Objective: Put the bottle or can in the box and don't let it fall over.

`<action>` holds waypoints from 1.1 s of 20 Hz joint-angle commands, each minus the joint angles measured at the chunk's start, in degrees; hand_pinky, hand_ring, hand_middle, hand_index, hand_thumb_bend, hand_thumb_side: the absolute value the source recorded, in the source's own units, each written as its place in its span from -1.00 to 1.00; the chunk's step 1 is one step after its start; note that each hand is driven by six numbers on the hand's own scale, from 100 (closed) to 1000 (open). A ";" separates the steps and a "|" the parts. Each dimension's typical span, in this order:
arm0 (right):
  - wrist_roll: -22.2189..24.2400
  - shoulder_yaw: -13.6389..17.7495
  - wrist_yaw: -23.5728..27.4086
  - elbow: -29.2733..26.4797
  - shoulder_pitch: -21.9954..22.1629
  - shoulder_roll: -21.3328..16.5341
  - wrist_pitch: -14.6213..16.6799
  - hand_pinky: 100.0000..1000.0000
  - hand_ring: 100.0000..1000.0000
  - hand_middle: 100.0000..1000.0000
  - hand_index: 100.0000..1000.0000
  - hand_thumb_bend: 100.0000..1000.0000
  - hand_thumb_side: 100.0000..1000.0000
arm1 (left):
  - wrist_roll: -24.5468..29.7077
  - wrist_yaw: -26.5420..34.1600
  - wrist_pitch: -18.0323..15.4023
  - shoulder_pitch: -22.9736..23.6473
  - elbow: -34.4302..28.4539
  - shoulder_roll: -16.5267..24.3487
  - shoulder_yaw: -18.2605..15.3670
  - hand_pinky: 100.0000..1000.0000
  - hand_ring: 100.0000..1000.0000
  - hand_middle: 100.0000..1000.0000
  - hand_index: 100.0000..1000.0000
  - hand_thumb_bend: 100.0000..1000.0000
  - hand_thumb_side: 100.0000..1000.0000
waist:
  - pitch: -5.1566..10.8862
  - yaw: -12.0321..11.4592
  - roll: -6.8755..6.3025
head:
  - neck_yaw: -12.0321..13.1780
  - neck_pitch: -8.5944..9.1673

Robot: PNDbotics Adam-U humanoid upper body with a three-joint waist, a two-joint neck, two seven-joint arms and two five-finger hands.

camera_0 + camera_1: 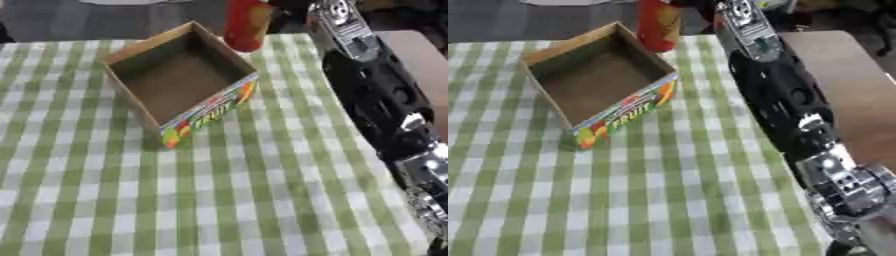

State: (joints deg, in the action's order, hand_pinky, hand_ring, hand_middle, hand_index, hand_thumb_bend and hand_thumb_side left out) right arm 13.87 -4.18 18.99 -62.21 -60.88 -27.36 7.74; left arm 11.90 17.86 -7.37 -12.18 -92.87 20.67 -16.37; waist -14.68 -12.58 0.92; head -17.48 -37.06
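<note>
red can (246,24) top cut off, right hand unseen past the frame's top

box (179,82) on table (245,200) | can (245,25) behind box's far right corner

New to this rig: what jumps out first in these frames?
The open cardboard box with FRUIT printed on its side sits empty on the green checked tablecloth. Just past its far corner the right hand holds a red can upright in the air. The black right arm stretches along the right edge to the can; its hand is hidden.
</note>
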 commanded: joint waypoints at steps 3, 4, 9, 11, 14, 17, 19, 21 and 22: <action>-1.62 0.60 -2.55 3.44 -3.46 0.61 0.85 -0.54 -0.19 0.50 -0.64 -0.58 -1.00 | -0.88 0.78 0.37 -1.40 -1.30 0.67 -0.51 1.00 1.00 1.00 0.55 -0.78 0.46 | 0.78 -2.40 0.26 | -2.90 0.30; -1.88 0.60 -2.86 3.86 -3.69 0.79 1.03 -0.52 -0.17 0.52 -0.62 -0.58 -1.00 | -1.06 0.89 0.43 -1.47 -1.32 0.66 -0.59 1.00 1.00 1.00 0.55 -0.78 0.46 | 0.78 -2.94 0.39 | -3.38 0.21; -2.71 0.29 -4.71 5.52 -3.81 1.97 1.71 -0.35 -0.02 0.63 -0.52 -0.64 -1.00 | -1.91 1.18 0.69 -1.31 -1.27 0.40 -0.97 1.00 1.00 1.00 0.55 -0.77 0.47 | 0.56 -4.39 0.80 | -4.59 0.10; -2.60 0.22 -5.71 6.46 -3.47 2.48 2.45 -0.24 0.07 0.72 -0.43 -0.70 -1.00 | -2.02 1.22 0.78 -1.39 -1.33 0.24 -1.01 1.00 1.00 1.00 0.55 -0.77 0.47 | 0.44 -4.62 0.90 | -5.00 0.24; -1.58 0.12 -7.72 8.03 -2.93 3.12 3.79 0.10 0.38 1.00 -0.17 -0.82 -1.00 | -2.13 1.27 0.92 -1.52 -1.41 0.09 -1.08 1.00 1.00 1.00 0.55 -0.77 0.48 | 0.27 -4.80 1.02 | -5.34 0.42; -0.10 0.26 -9.22 9.22 -2.31 3.64 5.35 0.58 0.87 1.00 0.23 -0.26 -1.00 | -2.21 1.19 1.02 -1.43 -1.40 -0.02 -1.16 1.00 1.00 1.00 0.55 -0.77 0.48 | 0.13 -4.83 1.13 | -5.27 0.48; 1.03 0.12 -10.38 9.31 -2.01 3.65 6.80 1.00 1.00 1.00 0.91 0.22 -1.00 | -2.27 1.13 1.07 -1.35 -1.35 -0.07 -1.23 1.00 1.00 1.00 0.55 -0.77 0.48 | 0.10 -4.74 1.21 | -5.16 0.45; 2.66 -0.47 -11.99 8.92 -1.67 3.39 8.39 1.00 1.00 1.00 1.00 0.01 -0.38 | -2.33 1.07 1.11 -1.26 -1.33 -0.07 -1.30 1.00 1.00 1.00 0.55 -0.77 0.48 | 0.14 -4.55 1.28 | -4.95 0.35; 3.58 -0.63 -12.91 8.73 -1.53 3.25 9.11 1.00 1.00 1.00 1.00 0.03 -0.08 | -2.34 1.04 1.13 -1.23 -1.33 -0.06 -1.32 1.00 1.00 1.00 0.55 -0.77 0.48 | 0.17 -4.44 1.30 | -4.83 0.33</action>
State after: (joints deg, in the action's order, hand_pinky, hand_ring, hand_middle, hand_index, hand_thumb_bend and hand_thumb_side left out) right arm 16.51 -4.68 7.22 -52.48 -61.38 -22.92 15.79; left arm 9.76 18.63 -6.26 -13.09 -92.97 19.66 -16.99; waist -15.50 -16.97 2.55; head -22.42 -37.08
